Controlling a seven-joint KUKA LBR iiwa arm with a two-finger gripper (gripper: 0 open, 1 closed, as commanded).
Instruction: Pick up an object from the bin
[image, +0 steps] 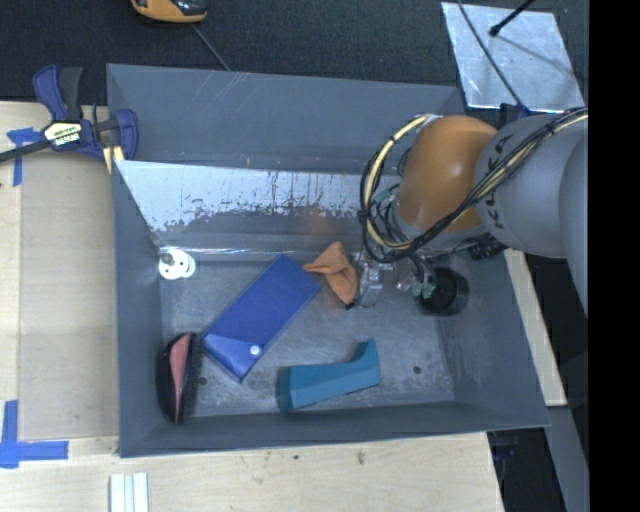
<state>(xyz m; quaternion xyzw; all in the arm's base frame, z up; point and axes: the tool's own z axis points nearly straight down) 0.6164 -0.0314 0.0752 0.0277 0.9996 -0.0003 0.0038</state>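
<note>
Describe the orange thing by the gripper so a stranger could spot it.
Find the back wall of the grey bin, midway along. Just in front, beside the gripper, lies a small orange piece next to the blue box. It alone is crumpled; its neighbours are smooth.

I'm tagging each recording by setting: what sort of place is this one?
Most likely a robotics lab's bin-picking test station, not a home or shop. A cabled robot arm reaches into a grey metal bin holding unrelated oddments: a blue flat box, a teal angled piece, an orange crumpled scrap.
</note>
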